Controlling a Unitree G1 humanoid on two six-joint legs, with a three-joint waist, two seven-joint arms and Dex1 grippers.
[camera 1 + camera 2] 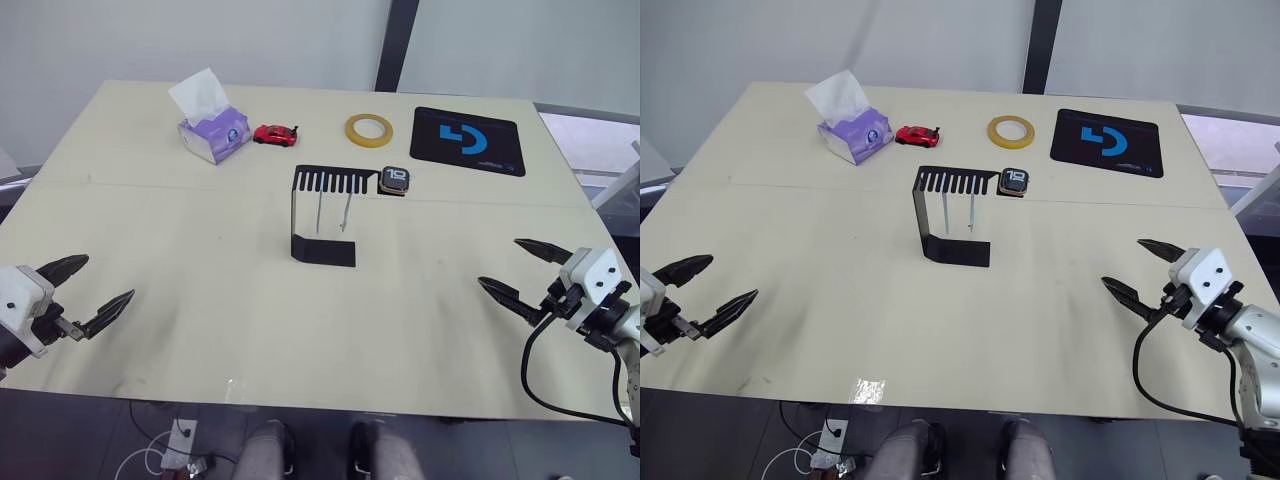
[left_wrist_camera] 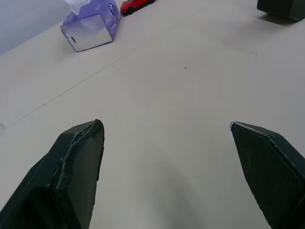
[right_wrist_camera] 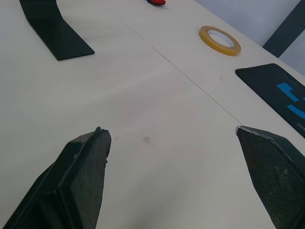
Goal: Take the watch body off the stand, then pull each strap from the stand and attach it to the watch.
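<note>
Both wide-open, empty pincers (image 1: 92,286) (image 1: 524,270) flank stand (image 1: 322,212); straps (image 1: 333,212) seemingly hang beneath.

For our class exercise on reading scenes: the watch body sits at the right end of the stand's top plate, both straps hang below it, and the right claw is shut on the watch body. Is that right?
Not quite. The right claw is open and empty, low over the table, far from the watch body, as the left eye view shows. The watch body does sit at the right end of the stand, with both straps hanging below.

stand (image 1: 322,215) mid-table, watch body (image 1: 394,180) on its right end, straps (image 1: 333,212) hanging beneath
</note>
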